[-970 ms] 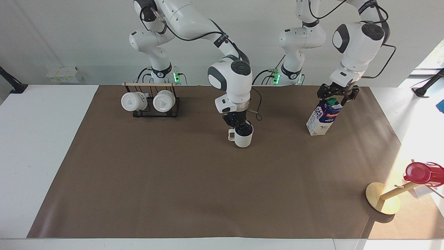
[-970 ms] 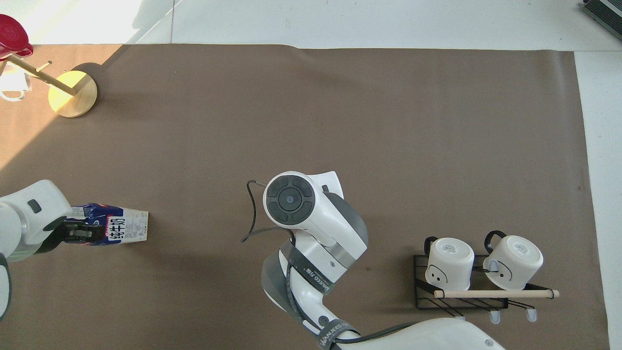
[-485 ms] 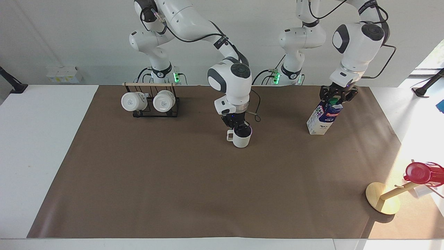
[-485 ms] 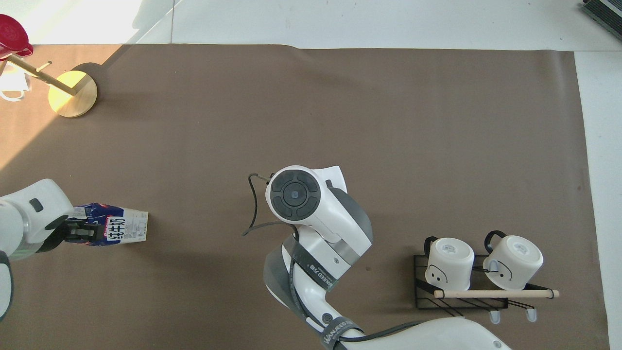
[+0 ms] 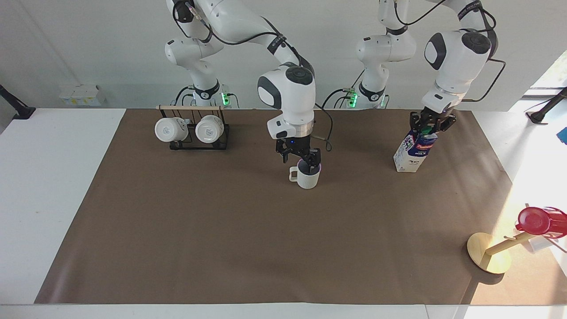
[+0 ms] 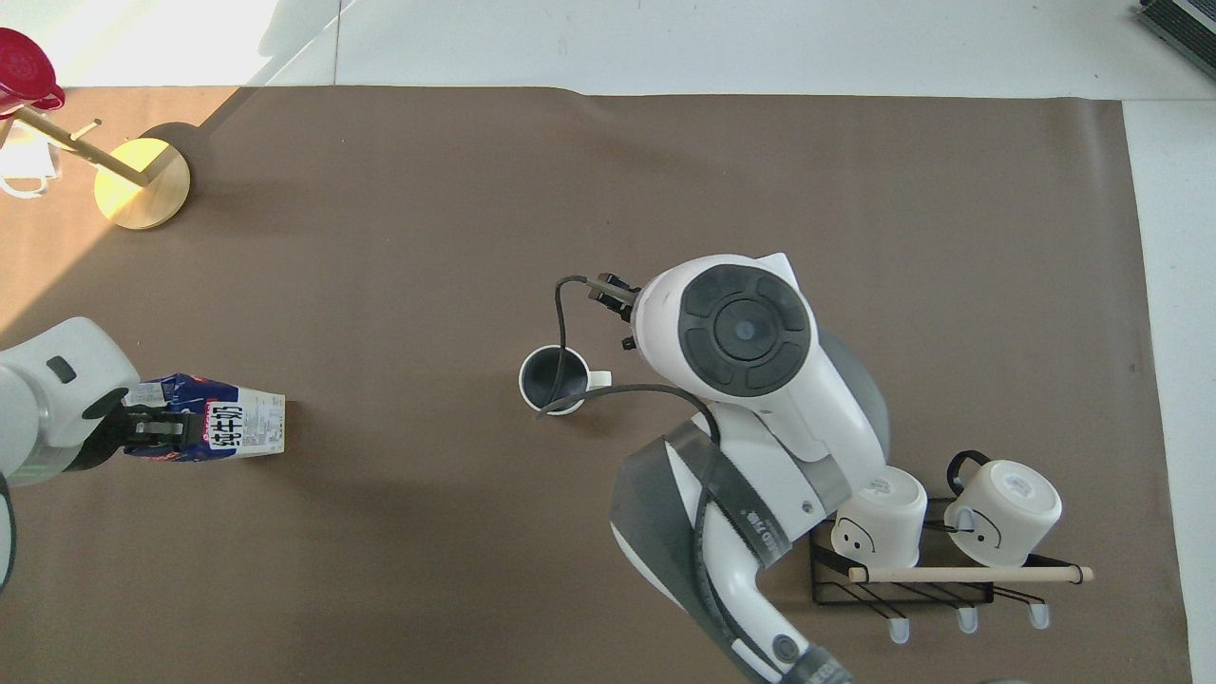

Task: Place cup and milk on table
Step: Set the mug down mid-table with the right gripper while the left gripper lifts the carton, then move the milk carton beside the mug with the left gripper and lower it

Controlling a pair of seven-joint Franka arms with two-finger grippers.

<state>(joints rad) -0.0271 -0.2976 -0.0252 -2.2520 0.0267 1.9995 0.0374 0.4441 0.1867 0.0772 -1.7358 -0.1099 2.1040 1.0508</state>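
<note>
- We see the cup [image 5: 308, 177] upright on the brown sheet [image 5: 221, 221] of the worktop [image 5: 53, 177], near the sheet's middle, its handle toward the right arm's end.
- The right pincer [image 5: 302, 158] hangs well above the cup and off to one side of it, fingers spread and empty.
- From overhead the cup [image 6: 555, 379] shows clear of the right arm's wrist, with a black cable crossing over its mouth.
- The milk [image 5: 414, 150] is held above the sheet toward the left arm's end from the cup, well apart from it and tilted.
- The left pincer [image 5: 429, 126] is at the milk's cap; it grips the milk.
- A black rack [image 5: 199, 139] with two white mugs [image 5: 170, 129] lying on their sides sits toward the right arm's end from the cup, nearer to the robots.
- A round wooden stand [image 5: 487, 254] bearing a red cup [image 5: 538, 220] is farther from the robots than the milk, at the sheet's edge.
</note>
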